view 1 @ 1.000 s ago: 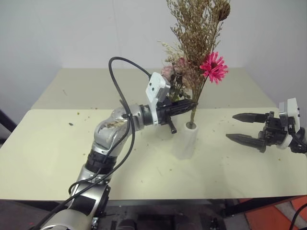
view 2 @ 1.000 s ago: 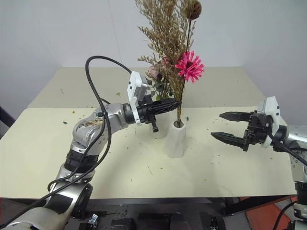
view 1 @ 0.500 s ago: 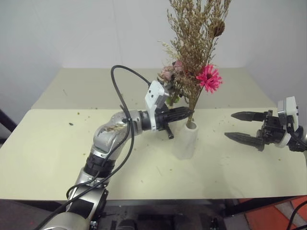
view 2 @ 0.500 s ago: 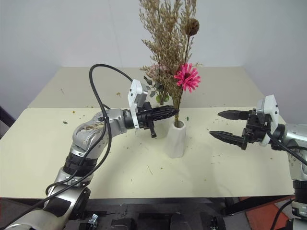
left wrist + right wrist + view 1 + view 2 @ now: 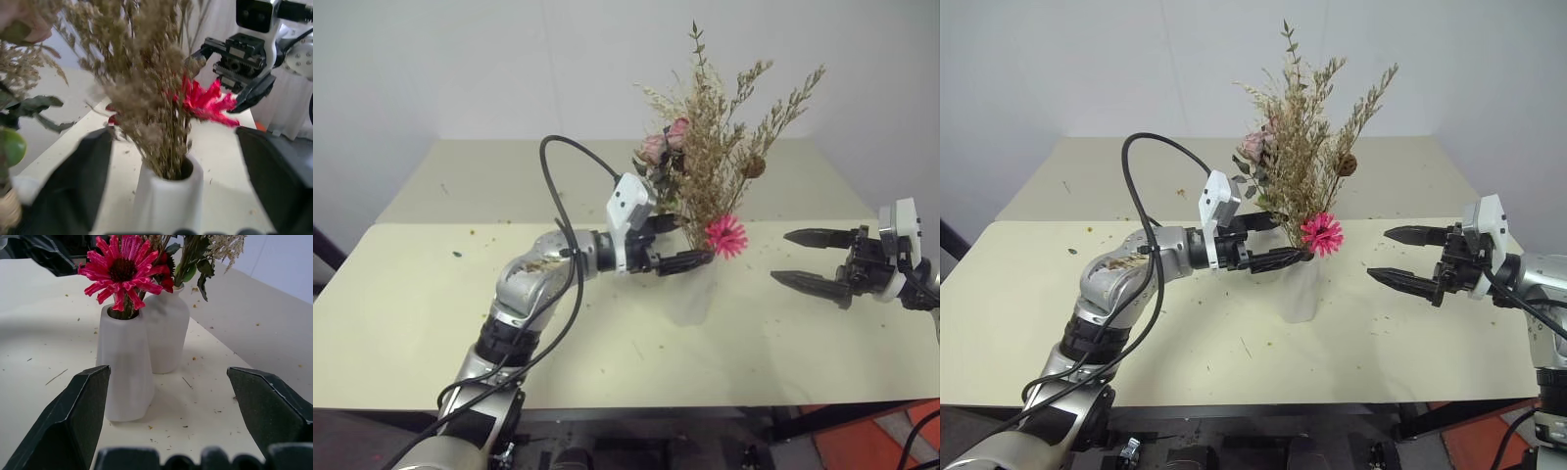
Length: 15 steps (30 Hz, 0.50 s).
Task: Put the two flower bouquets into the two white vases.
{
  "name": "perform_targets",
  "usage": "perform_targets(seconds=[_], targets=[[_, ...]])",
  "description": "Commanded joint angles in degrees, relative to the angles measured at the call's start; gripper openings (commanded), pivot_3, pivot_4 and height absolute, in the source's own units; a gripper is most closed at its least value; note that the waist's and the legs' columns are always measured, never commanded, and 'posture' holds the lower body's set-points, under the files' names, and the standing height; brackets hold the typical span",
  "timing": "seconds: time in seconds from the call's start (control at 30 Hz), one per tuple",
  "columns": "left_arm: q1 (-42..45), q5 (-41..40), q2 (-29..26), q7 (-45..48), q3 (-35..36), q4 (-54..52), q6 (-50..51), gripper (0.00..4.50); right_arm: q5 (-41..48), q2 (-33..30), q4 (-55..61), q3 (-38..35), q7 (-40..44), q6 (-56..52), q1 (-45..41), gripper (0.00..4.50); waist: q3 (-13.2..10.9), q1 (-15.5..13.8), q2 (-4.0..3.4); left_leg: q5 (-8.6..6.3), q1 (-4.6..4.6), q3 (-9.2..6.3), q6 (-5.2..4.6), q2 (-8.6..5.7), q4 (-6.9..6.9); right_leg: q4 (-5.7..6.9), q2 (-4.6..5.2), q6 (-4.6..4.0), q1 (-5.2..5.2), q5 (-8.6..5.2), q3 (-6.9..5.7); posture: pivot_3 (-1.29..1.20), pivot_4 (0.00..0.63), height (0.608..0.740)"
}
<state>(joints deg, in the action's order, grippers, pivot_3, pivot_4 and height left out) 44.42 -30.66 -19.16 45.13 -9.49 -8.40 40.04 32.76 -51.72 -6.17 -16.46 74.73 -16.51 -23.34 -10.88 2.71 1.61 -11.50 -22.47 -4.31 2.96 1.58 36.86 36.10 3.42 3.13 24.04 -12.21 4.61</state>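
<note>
The tan grass bouquet with the pink daisy (image 5: 726, 235) stands in the tapered white vase (image 5: 1300, 291) at mid-table, its stems down in the mouth (image 5: 171, 169). My left gripper (image 5: 691, 241) is open, its fingers on either side of the stems just above the vase rim, touching nothing I can see. Behind it the pale pink rose bouquet (image 5: 664, 147) stands in the rounded white vase (image 5: 166, 333). My right gripper (image 5: 808, 259) hovers open and empty to the right of both vases, pointing at them.
The cream table (image 5: 411, 294) carries scattered dried flower crumbs. A second table surface (image 5: 489, 176) lies behind, against a white wall. The two vases stand close together, almost touching.
The left gripper opened and let go of the grass bouquet, which dropped deeper into the tapered vase; the daisy now sits at the rim. The right gripper kept still.
</note>
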Motion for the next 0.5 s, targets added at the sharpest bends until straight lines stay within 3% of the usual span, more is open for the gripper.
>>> perform_targets(seconds=[0.03, 0.3, 0.5], targets=[[-2.79, -1.49, -3.93, 0.51, 4.06, -4.85, 1.07, 4.44, 0.16, -0.15, 0.28, -0.55, 0.04, 0.83, -0.96, 4.50, 0.00, 0.21, 0.00, 0.00, 0.00, 0.00, 0.00, 0.00, 0.00, 0.01, 0.00, 0.00, 0.01, 0.00, 0.00, 0.00, 0.150, 0.740], [-15.21, -4.36, -15.85, 1.82, 14.11, -14.50, 1.65, 4.44, -0.42, 0.55, -1.54, 1.30, 0.84, 0.89, -2.23, 4.50, 0.00, 0.25, -0.01, -0.03, 0.00, 0.04, -0.04, 0.05, 0.00, 0.01, -0.02, -0.01, 0.03, 0.00, 0.03, 0.00, 0.150, 0.740], [-23.60, -4.26, -20.46, 0.47, 21.69, -17.36, 0.51, 4.44, -0.72, 1.77, -2.84, 2.99, 1.12, 1.07, -3.74, 4.50, -0.01, 0.01, -0.01, -0.03, 0.01, 0.06, -0.05, 0.07, 0.00, 0.02, -0.02, -0.01, 0.04, -0.01, 0.03, 0.00, 0.150, 0.740]])
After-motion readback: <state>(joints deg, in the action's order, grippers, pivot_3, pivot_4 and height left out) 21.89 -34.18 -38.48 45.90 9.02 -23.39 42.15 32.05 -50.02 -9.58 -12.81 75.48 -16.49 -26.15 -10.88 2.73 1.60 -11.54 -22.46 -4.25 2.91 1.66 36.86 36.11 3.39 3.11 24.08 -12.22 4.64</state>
